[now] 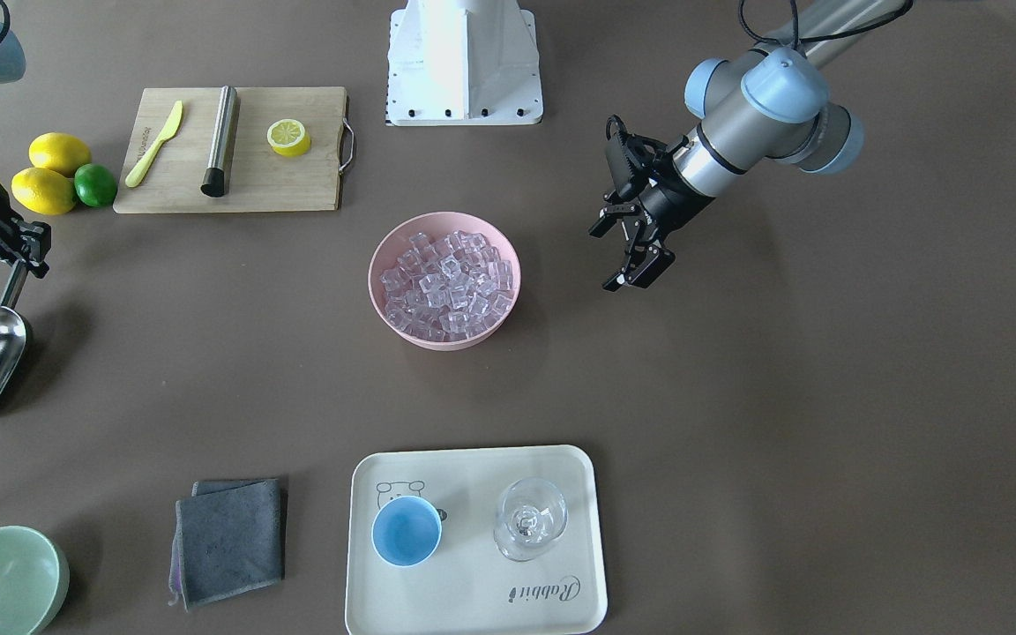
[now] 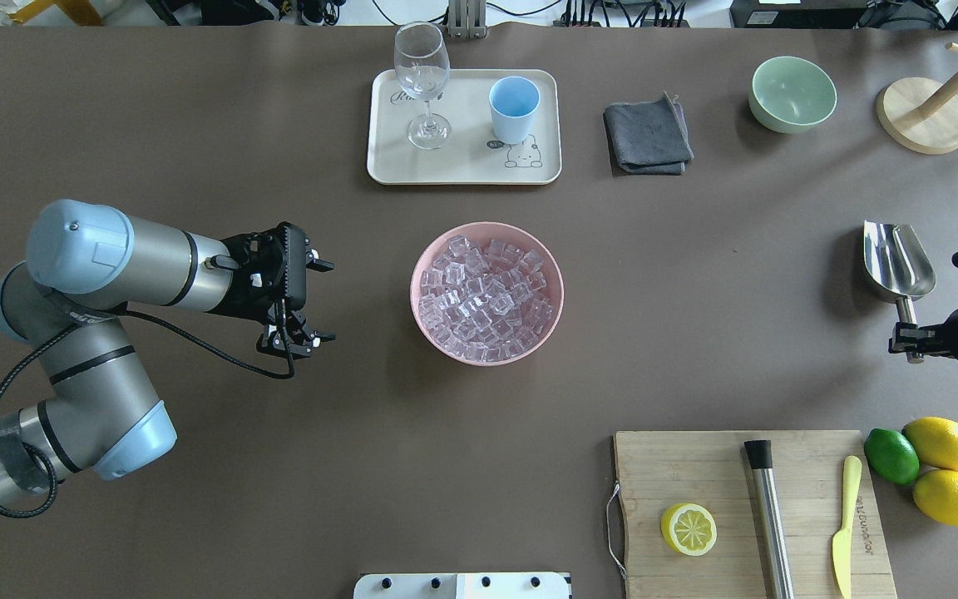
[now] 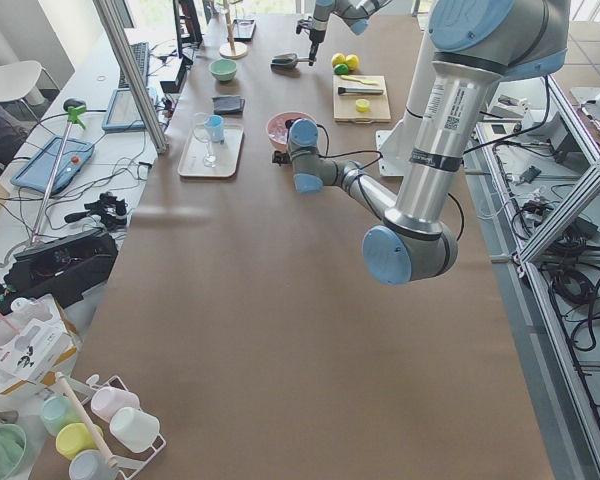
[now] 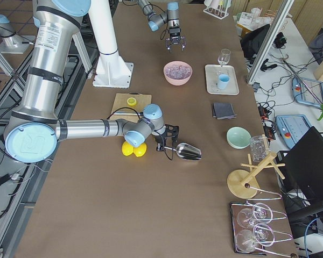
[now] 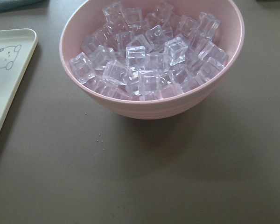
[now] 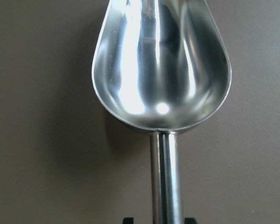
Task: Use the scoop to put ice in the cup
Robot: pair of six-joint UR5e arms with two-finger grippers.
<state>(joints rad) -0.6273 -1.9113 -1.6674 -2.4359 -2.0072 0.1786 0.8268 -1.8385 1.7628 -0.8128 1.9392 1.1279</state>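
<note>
The ice (image 2: 487,291) fills a pink bowl (image 2: 446,345) at the table's middle; it also shows in the left wrist view (image 5: 149,60). The light-blue cup (image 2: 514,108) stands empty on a cream tray (image 2: 462,170) at the far side. The steel scoop (image 2: 897,259) is empty and sits low at the right edge, bowl pointing away from the robot. My right gripper (image 2: 911,339) is closing on its handle (image 6: 165,177). My left gripper (image 2: 325,301) is open and empty, left of the pink bowl and facing it.
A stemmed glass (image 2: 422,83) stands on the tray beside the cup. A grey cloth (image 2: 648,135), a pale green bowl (image 2: 792,93) and a wooden stand (image 2: 924,125) lie far right. A cutting board (image 2: 745,516) with a lemon half, steel rod and knife, plus lemons (image 2: 945,470), lies near right.
</note>
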